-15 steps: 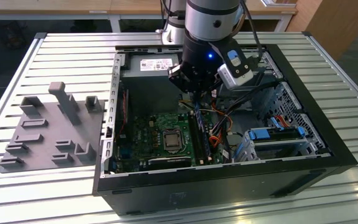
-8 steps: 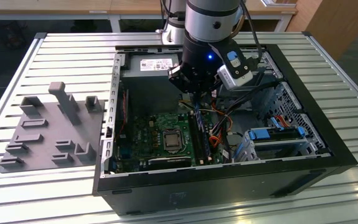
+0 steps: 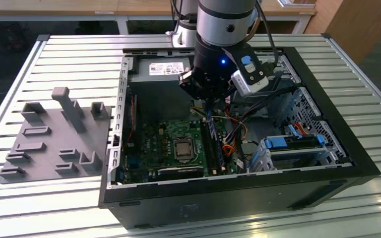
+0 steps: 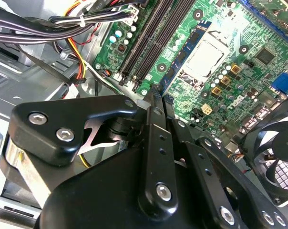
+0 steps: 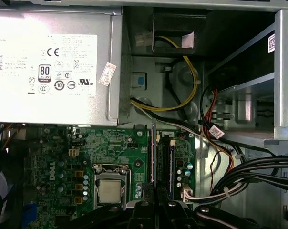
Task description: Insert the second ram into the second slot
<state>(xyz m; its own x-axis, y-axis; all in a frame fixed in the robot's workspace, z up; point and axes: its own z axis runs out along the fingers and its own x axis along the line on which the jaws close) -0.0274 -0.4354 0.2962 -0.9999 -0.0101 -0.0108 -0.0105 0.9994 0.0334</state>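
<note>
The gripper (image 5: 156, 202) clasps the second ram (image 5: 153, 157) above the slots (image 5: 165, 162).

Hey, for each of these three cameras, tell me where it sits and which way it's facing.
Exterior view: off the arm, high, looking down into the open computer case; arm and gripper show.
First wrist view: on the wrist, facing the power supply; gripper shut on the second ram.
Second wrist view: on the wrist, facing the motherboard across the gripper's black linkage.
Both wrist views share the processor socket.
</note>
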